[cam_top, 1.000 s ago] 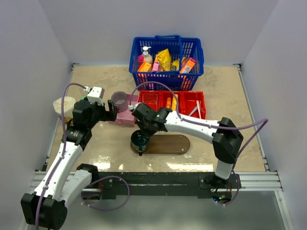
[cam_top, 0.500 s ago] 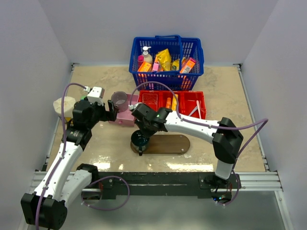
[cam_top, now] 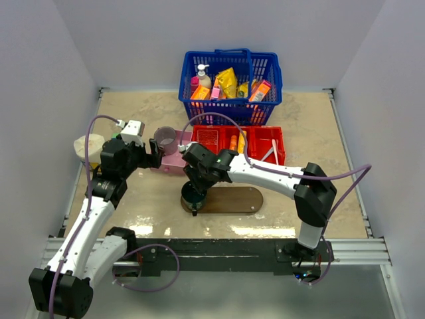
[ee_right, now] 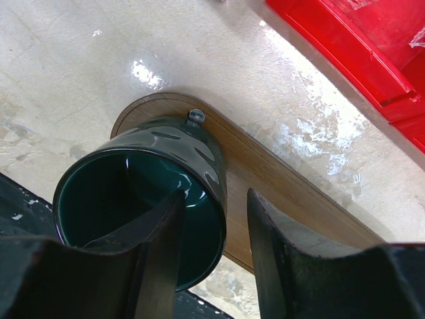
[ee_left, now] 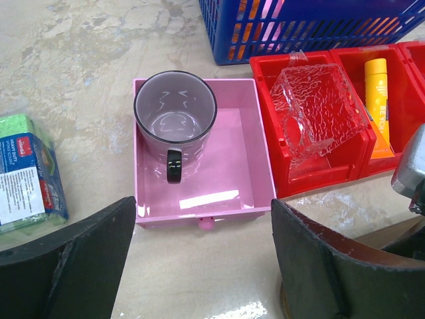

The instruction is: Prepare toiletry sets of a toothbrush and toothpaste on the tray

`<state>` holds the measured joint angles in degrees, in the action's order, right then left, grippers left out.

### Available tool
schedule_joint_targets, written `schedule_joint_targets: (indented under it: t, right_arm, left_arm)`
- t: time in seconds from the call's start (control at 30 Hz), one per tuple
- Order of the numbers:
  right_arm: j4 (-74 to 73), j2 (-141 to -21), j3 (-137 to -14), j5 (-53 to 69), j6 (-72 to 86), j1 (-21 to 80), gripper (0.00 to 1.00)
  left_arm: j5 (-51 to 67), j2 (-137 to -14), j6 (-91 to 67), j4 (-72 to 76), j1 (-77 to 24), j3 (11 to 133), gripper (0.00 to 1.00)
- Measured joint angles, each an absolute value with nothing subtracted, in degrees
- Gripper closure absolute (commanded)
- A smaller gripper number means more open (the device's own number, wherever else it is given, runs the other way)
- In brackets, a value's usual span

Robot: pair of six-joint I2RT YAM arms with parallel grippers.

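Observation:
The dark brown wooden tray (cam_top: pixel 232 199) lies in front of the red bin, and also shows in the right wrist view (ee_right: pixel 299 193). A dark green cup (cam_top: pixel 191 197) stands on its left end. My right gripper (cam_top: pixel 194 188) is open over the cup (ee_right: pixel 172 143). In its wrist view the gripper (ee_right: pixel 216 199) has one finger inside the rim and one outside, with a gap to the wall. An orange-yellow toothpaste tube (cam_top: pixel 233 142) (ee_left: pixel 376 100) lies in the bin's middle compartment. A white toothbrush (cam_top: pixel 271 151) lies in the right one. My left gripper (cam_top: pixel 156 157) (ee_left: pixel 202 266) is open and empty before the pink box.
The pink box (ee_left: pixel 199 166) holds a purple mug (ee_left: pixel 174 116). The red three-compartment bin (cam_top: pixel 272 129) holds a clear plastic piece (ee_left: pixel 312 109) on the left. A blue basket (cam_top: pixel 230 100) of goods stands at the back. A green-blue packet (ee_left: pixel 30 173) lies far left.
The right gripper has shifted very slightly over the green cup, whose teal inside now shows less from above. The left arm has not moved.

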<state>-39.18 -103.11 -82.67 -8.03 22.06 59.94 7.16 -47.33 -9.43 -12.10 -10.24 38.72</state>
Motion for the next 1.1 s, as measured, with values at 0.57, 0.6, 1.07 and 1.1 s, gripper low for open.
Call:
schedule_joint_targets:
  t: [0.57,0.6,1.07,1.1]
  right_arm:
    - [-37.76,-99.18,-81.89,-8.23,21.8,59.94,0.37]
    - [-37.43,-98.5,-81.67,-8.25,21.78,59.94,0.37]
    - [-29.21,-86.89,-74.89,-7.7,20.71,57.82,0.37]
    - [-28.32,-85.95,-74.13,-7.22,20.56,56.64,0.38]
  left_arm:
    - [6.39,-47.2,-9.43,-12.12,-10.24,38.72,0.11]
    - [6.11,-47.0,-9.43,-12.12,-10.24,38.72,0.11]
    - [1.13,-40.77,-9.89,-11.57,-10.22,37.23,0.11]
    - [0.56,-39.94,-9.91,-11.46,-10.22,37.01,0.11]
